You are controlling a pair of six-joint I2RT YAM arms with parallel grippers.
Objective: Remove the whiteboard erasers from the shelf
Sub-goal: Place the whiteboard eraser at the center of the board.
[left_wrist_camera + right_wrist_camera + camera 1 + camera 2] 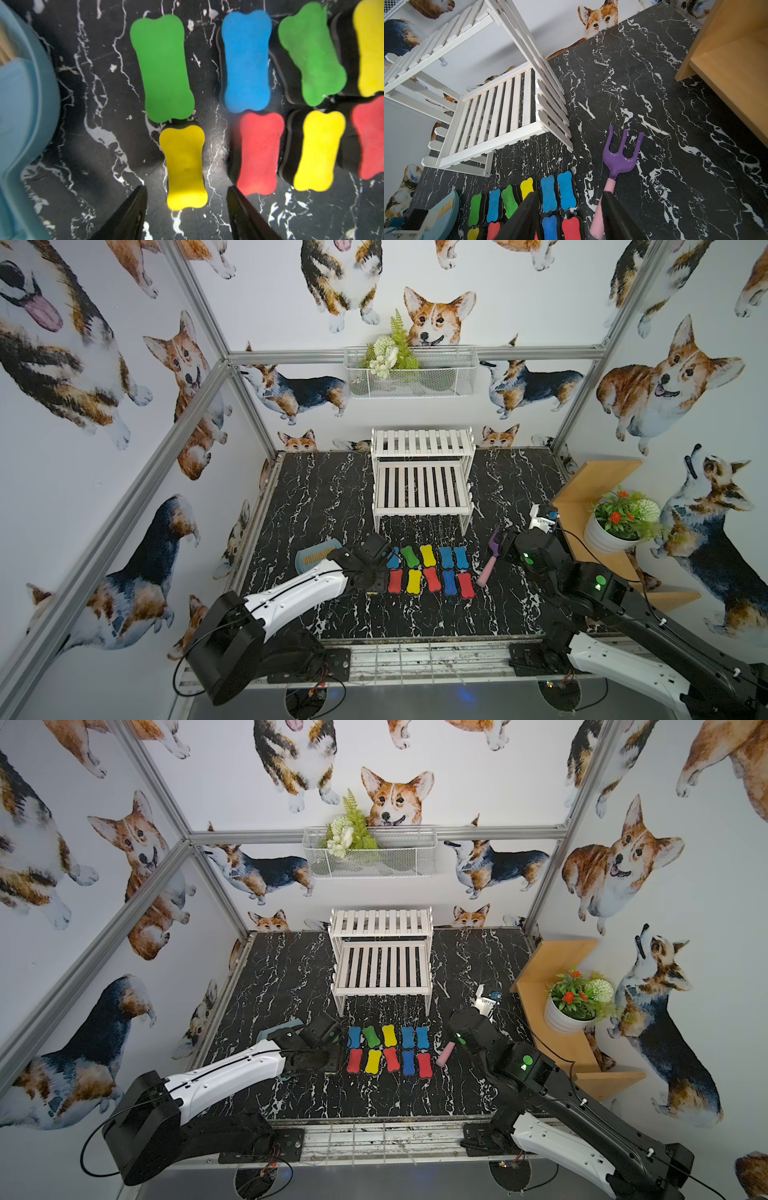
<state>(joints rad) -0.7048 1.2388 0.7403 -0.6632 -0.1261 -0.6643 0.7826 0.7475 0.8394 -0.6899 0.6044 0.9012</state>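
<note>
Yellow eraser between half-open left jaws, untouched.

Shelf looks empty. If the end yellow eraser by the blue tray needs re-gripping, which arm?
Left. The left gripper hangs right over that yellow eraser, jaws open on either side. The right gripper sits at the rows' other end, by the toy rake. The shelf is bare.

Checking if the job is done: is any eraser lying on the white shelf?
No. Both tiers of the shelf show bare slats; the erasers in view lie in rows on the table.
</note>
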